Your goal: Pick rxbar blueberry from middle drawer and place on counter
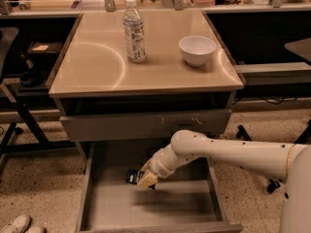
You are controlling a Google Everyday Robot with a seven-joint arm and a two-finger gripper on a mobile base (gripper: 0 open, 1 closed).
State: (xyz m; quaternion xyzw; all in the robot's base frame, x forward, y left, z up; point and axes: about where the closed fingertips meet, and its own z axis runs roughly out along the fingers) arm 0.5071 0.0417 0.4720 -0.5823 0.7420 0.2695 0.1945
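Rxbar blueberry (131,176) is pinched at its right end in the gripper (145,179), over the left half of the open middle drawer (146,211) and well above its grey floor! Wrapper print is too small to read. Above the drawer, the counter (97,67) carries a labelled water bottle (134,30) and a white bowl (197,49).

Counter (97,69) tops the cabinet. Water bottle (133,30) upright on it, centre-rear; bowl (197,50) to the bottle's right, well apart. Closed drawer front (112,126) just below the counter edge. Under that, middle drawer (112,208) pulled out toward the camera. Arm (228,152) enters from the right, reaching down and left over the drawer. Gripper (145,179) above the drawer floor, left of centre, closed on the rxbar blueberry (131,176), which projects to its left. Shoes (19,224) on the floor, left of the drawer.
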